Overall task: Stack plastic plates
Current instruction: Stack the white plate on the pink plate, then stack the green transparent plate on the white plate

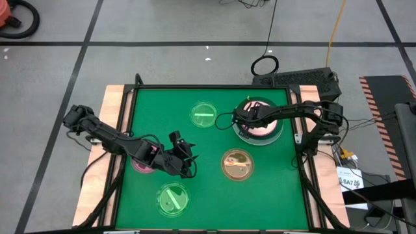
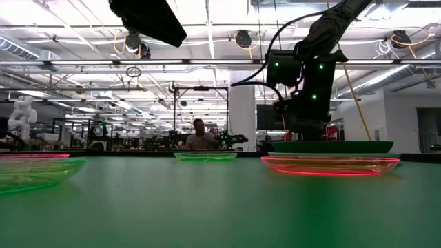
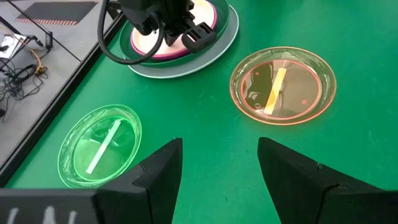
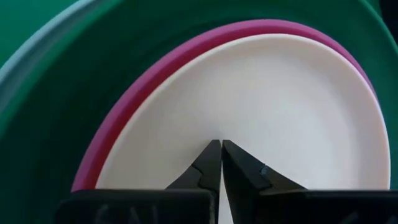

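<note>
Plates (image 1: pixel 259 128) show bar marks only, with no legible writing.

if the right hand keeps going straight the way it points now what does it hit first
Most likely the cream plate on top of the stack: the right hand, shut, points down at it from just above. Whether it already touches is unclear.

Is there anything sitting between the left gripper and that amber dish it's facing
Nothing visible. In the left wrist view, bare green table runs from the open left gripper to the amber dish. A green dish sits off to one side. Farther off, the right gripper, jaws shut, is over the plate stack.
</note>
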Robot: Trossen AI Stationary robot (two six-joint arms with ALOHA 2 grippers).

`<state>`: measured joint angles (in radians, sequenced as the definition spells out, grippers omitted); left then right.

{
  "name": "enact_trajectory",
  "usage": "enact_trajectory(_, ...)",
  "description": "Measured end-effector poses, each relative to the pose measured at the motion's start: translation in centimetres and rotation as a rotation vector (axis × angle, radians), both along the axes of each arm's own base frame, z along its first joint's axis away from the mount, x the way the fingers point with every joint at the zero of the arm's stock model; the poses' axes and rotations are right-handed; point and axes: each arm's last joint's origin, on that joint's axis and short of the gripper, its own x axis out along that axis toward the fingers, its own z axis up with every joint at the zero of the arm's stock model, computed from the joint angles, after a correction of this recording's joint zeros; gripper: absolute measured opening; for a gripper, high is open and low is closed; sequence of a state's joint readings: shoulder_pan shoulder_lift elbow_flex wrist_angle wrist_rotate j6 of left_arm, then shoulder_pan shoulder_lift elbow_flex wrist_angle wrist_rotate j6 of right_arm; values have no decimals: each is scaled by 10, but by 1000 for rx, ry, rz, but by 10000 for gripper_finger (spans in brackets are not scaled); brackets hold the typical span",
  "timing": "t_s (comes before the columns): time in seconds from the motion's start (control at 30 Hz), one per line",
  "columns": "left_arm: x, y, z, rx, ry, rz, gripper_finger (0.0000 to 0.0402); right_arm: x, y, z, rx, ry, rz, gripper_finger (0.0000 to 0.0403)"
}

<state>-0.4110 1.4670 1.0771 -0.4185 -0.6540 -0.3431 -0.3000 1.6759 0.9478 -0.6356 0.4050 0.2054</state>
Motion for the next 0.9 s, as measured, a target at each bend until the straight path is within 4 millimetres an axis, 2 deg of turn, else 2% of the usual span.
enact_trajectory(0.17,0,0,0,7,3,-5,216,-3,4,10,-19,-20,17,11)
enact_trajectory(0.3,1,2,0,33,12,-8,216,-9,12,30,-55,-60,35,11)
enact_trajectory(0.47,4,15,-1,70,42,8,216,-18,33,59,-78,-151,94,11)
enact_trajectory(0.67,10,40,-3,40,98,19,216,-28,63,94,-152,-314,201,11)
enact_trajectory(0.8,10,52,-6,31,128,63,216,-28,79,105,-166,-385,317,11)
enact_trajectory(0.9,9,50,-6,14,124,73,216,-23,86,108,-185,-409,402,11)
